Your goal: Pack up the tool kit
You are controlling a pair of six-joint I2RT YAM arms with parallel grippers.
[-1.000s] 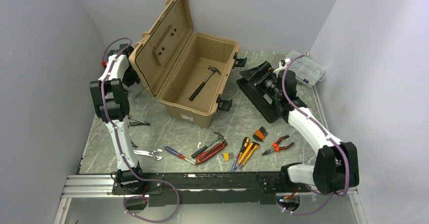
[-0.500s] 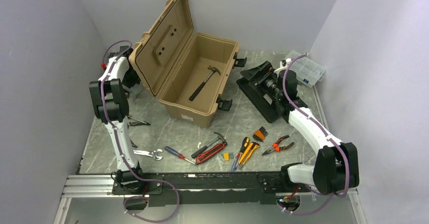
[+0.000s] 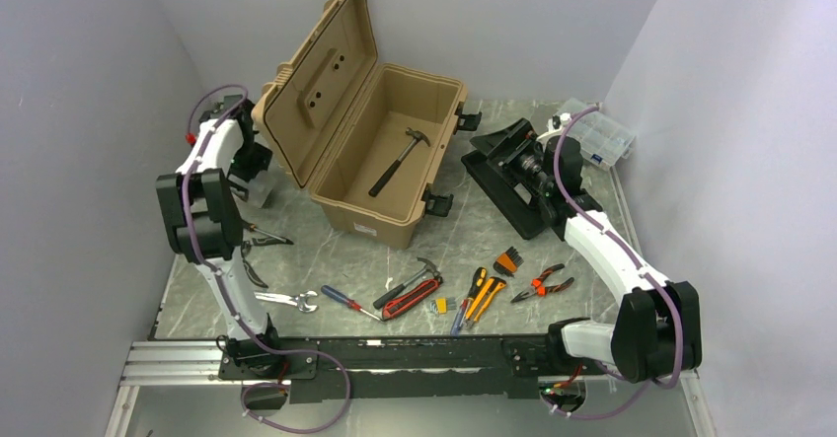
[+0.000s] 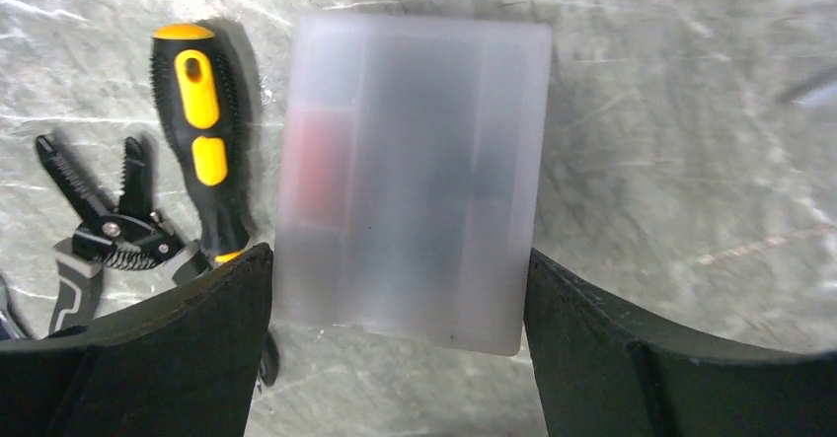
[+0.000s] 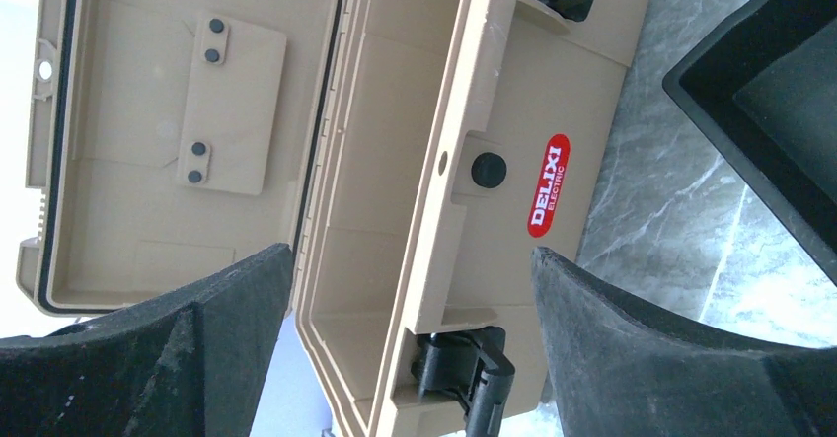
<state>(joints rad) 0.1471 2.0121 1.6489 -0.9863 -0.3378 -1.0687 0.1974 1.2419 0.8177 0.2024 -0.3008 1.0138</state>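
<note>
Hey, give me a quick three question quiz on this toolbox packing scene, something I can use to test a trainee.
1. True or false: the lid of the toolbox is shut.
2. Which item lies inside the toolbox? A) a hammer B) pliers C) a wrench
3. What sits between the fingers of the left arm's tool?

Key: 1 false, the lid stands open. 2 A. 3 a frosted plastic case.
</note>
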